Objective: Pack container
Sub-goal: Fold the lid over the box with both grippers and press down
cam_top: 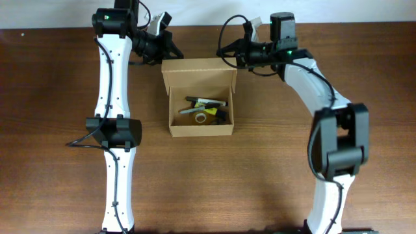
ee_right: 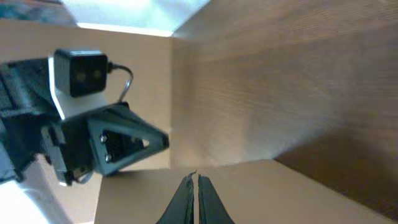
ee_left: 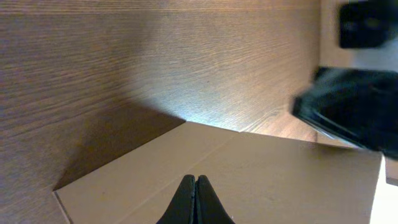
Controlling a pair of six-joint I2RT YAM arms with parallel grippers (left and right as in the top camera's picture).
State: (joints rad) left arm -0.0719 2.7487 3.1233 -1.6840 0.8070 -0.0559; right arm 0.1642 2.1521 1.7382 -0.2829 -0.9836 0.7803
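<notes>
While the wooden table (cam_top: pixel 273 175) bears the open container (cam_top: pixel 198 75) at its middle, the left gripper (ee_left: pixel 196 190) and right gripper (ee_right: pixel 193 186) hang at its back corners, jaws clenched, gripping nothing visible; a marker (cam_top: pixel 205 101) and tape roll (cam_top: pixel 200 117) lie inside.

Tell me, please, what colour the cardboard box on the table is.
The box is plain tan-brown, without markings; the overhead view shows it best.

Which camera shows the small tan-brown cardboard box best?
The overhead view: the whole small tan-brown cardboard box sits open on the table, and you can see its inside. The left wrist and right wrist views each show only a plain panel of it close up, not the inside.
</notes>
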